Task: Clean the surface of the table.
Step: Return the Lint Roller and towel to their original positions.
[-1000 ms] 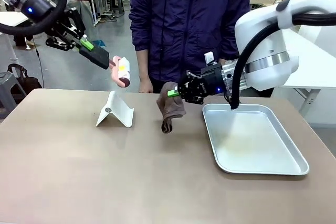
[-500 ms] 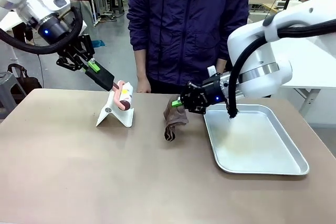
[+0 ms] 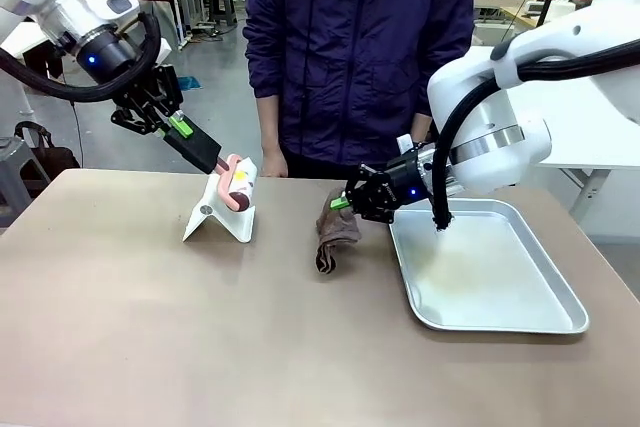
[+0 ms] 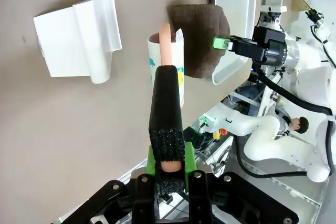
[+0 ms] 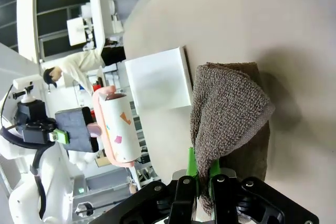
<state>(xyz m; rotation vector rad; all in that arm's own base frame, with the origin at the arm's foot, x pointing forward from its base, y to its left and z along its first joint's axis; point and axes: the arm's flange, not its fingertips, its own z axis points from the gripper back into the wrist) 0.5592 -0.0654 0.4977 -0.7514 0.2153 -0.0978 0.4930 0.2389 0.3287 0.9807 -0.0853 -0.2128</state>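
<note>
Left tool [image 3: 213,157], clamped shut on the pink handle of a lint roller [image 3: 238,183], is holding it just above a white folded stand [image 3: 220,213] at the far left of the desk [image 3: 150,337]; the left wrist view is showing the black padded fingers [image 4: 167,108] closed along that handle, with the patterned roll pointing away from the camera. Right tool [image 3: 345,199], likewise shut, is gripping a brown terry cloth [image 3: 333,232] by its upper edge, the lower folds touching the desk just beside the left rim of a metal tray [image 3: 500,325]. Desk: wide, matte brownish-taupe top, lying under all items and spreading bare across the near half. Handling judgement: the top is looking rigid, flat and fixed, not something to lift; it is to be worked by pressing down on it. The cloth is looking soft and limp, likely to bunch under a drag, so the pinch at its gathered top seems right. The roller is looking light and should turn freely; the handle is the place to hold. A person in a dark jacket [image 3: 360,47] is standing at the far side.
</note>
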